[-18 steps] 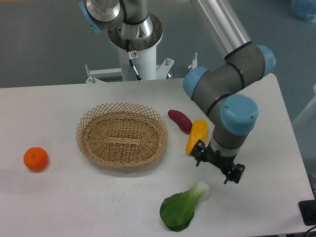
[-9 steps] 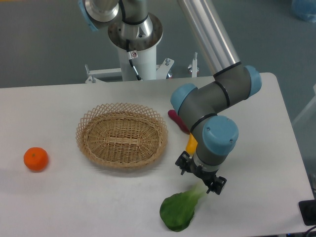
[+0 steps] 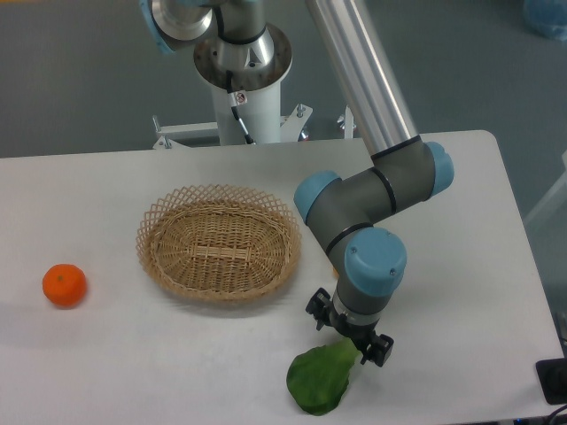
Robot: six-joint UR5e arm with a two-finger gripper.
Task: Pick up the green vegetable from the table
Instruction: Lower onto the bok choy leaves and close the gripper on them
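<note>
- The gripper has moved from beside the yellow vegetable toward the tabletop's front edge, over the stem end of the green vegetable.
- The arm now hides the yellow and purple vegetables.

UR5e arm, grey joints, blue caps

Silver tube link, dark grey joint housings with light blue round end caps; small black tool at wrist; white pedestal base, silver flange, thin black cable with red-white tag.

Stem end of the green vegetable, hidden beneath the wrist.
</note>
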